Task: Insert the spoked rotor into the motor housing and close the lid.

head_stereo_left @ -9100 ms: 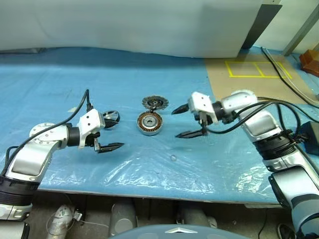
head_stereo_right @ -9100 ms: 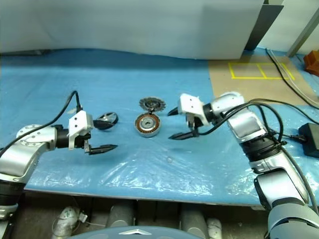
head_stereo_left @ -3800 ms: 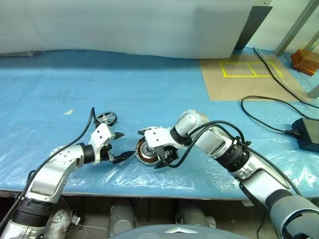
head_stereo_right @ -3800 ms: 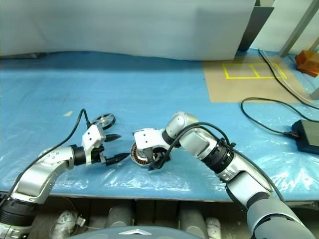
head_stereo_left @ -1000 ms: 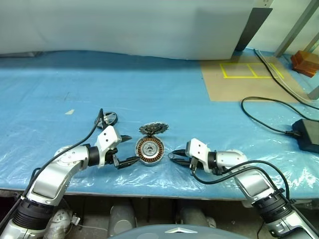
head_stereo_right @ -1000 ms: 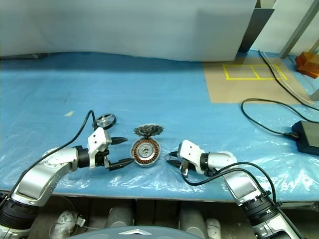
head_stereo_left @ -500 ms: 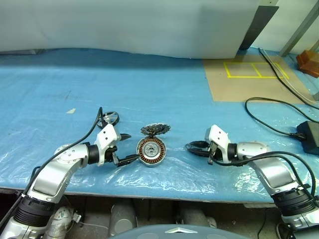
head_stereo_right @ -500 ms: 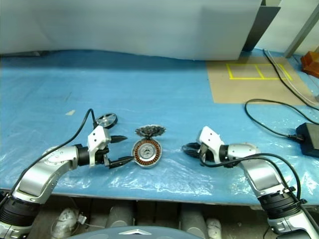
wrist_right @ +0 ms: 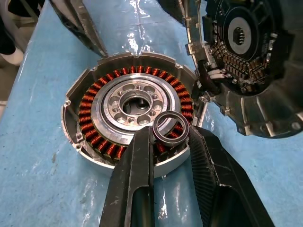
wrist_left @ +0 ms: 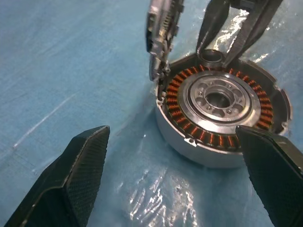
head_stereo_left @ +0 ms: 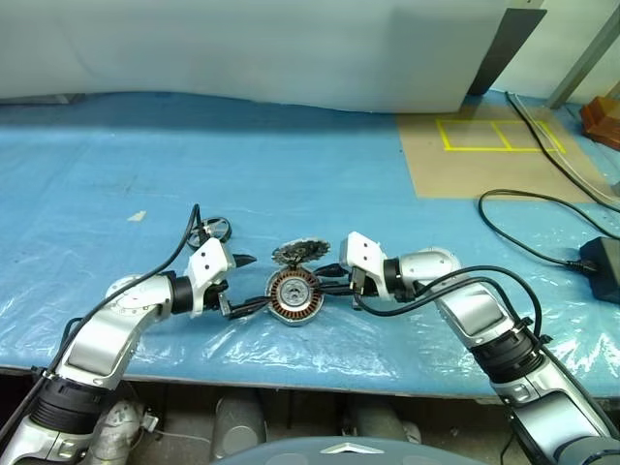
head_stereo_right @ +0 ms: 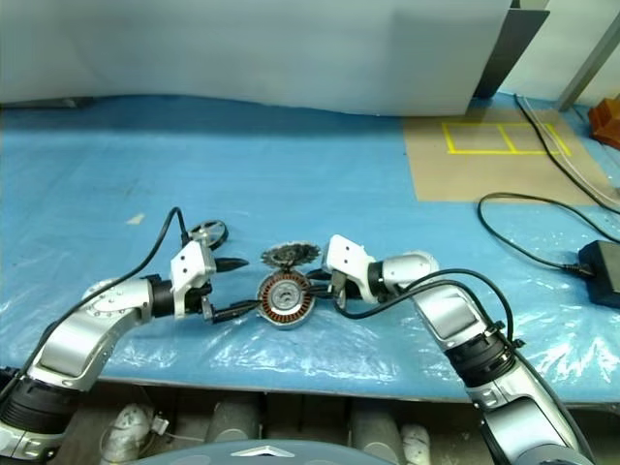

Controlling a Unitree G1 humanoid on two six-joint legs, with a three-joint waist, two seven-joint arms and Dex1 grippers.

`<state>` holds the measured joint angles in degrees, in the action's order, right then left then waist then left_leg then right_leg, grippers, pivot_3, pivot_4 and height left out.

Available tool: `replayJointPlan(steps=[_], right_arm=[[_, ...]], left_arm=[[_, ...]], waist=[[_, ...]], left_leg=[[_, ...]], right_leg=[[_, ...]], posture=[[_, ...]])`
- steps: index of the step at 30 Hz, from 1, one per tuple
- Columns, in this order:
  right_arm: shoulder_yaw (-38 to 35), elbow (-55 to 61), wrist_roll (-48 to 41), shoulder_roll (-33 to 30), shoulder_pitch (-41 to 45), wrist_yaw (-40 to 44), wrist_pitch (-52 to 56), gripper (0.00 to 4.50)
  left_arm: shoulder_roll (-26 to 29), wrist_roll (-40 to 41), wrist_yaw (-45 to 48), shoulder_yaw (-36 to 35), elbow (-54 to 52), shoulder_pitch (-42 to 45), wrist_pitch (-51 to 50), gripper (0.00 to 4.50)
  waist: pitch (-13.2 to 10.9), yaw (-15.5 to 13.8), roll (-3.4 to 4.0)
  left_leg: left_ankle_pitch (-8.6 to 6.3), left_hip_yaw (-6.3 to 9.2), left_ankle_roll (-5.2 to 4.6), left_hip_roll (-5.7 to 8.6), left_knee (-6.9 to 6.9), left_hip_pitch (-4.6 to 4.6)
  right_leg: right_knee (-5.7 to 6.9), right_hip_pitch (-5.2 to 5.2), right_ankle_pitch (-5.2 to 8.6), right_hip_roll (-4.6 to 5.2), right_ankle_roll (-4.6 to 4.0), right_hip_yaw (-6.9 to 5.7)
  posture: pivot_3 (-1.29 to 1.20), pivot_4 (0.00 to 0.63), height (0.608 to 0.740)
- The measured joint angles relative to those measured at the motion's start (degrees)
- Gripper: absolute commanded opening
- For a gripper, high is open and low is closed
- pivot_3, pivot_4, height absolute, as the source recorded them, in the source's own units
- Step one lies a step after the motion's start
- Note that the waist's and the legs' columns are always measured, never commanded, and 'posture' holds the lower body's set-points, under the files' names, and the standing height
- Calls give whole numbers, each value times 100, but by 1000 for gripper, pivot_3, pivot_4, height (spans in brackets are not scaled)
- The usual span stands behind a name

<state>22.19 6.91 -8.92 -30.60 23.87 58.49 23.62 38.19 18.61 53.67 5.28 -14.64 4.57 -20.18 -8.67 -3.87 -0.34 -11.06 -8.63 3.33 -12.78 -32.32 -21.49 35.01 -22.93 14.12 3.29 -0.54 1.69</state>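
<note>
The motor housing (head_stereo_left: 294,294), a silver puck with copper windings, lies open-face up on the blue sheet. The lid (head_stereo_left: 300,253) stands tilted against the housing's far side, its toothed dark face (wrist_right: 246,52) showing. The spoked rotor (head_stereo_left: 215,231) lies flat behind my left gripper. My left gripper (head_stereo_left: 250,283) is open just left of the housing, its fingers (wrist_left: 75,179) apart on either side of the housing's near wall (wrist_left: 218,104). My right gripper (wrist_right: 169,130) is shut on a small dark ring (wrist_right: 171,114), held over the housing's right rim above the windings (wrist_right: 94,109).
A black cable and power adapter (head_stereo_left: 601,266) lie at the right. A brown board with yellow tape (head_stereo_left: 484,155) sits at the back right. A paper scrap (head_stereo_left: 138,216) lies at the left. The table's front edge runs nearer to me than the grippers.
My right gripper has swung left with the small ring, from well right of the housing to over its right rim. The left gripper has moved closer to the housing.
</note>
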Motion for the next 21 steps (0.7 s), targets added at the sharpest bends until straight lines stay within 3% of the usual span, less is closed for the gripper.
replayJointPlan(steps=[21], right_arm=[[399, -698, 67, 397, 504, 871, -444, 672]], left_arm=[[44, -51, 159, -13, -346, -520, 353, 4500]], waist=[[0, 4, 0]], left_leg=[[0, 0, -1, -2, -15, 3]], right_leg=[[27, -4, 1, -1, -2, 0]], posture=[[0, 150, 740]])
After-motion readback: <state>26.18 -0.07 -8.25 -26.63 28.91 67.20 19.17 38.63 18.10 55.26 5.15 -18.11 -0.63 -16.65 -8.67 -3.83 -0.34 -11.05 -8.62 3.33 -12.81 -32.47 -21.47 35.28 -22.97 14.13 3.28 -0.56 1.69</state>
